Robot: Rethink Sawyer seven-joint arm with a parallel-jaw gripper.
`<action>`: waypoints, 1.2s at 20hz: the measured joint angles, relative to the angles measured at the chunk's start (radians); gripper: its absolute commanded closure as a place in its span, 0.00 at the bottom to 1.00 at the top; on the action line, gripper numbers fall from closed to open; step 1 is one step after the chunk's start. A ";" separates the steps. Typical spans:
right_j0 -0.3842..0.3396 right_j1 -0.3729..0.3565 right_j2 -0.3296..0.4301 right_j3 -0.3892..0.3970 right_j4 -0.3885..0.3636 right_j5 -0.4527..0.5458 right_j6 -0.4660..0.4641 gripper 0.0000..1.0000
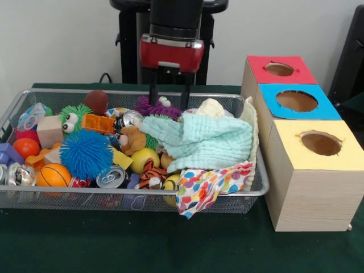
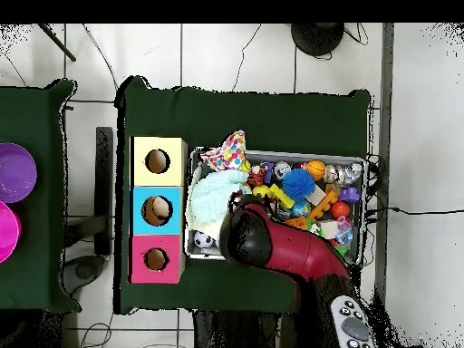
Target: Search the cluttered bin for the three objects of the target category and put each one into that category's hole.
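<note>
The wire mesh bin (image 1: 114, 193) is full of toys, balls, cans and cloths; in the overhead view its rim (image 2: 299, 154) shows beside the boxes. My gripper (image 1: 169, 104) hangs open and empty over the bin's far side, its black fingers (image 1: 153, 94) just above a purple spiky toy (image 1: 152, 106). The red-surrounded hole (image 1: 279, 69) is on the farthest wooden box, right of the bin; it also shows in the overhead view (image 2: 156, 259). In the overhead view my arm (image 2: 272, 245) covers the gripper and part of the bin.
A mint cloth (image 1: 202, 139) and a dotted cloth (image 1: 207, 187) drape the bin's right end. A blue spiky ball (image 1: 85, 152), a can (image 1: 111, 177) and a basketball (image 1: 53, 175) lie at the left. The blue hole (image 1: 297, 100) lies between the yellow hole (image 1: 321, 143) and the red one.
</note>
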 measured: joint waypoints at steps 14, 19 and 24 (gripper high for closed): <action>-0.078 0.069 -0.001 0.000 -0.088 -0.063 0.000 0.00; -0.078 0.081 -0.001 -0.001 -0.099 -0.063 0.000 0.00; -0.078 0.092 -0.001 -0.001 -0.113 -0.071 0.000 0.00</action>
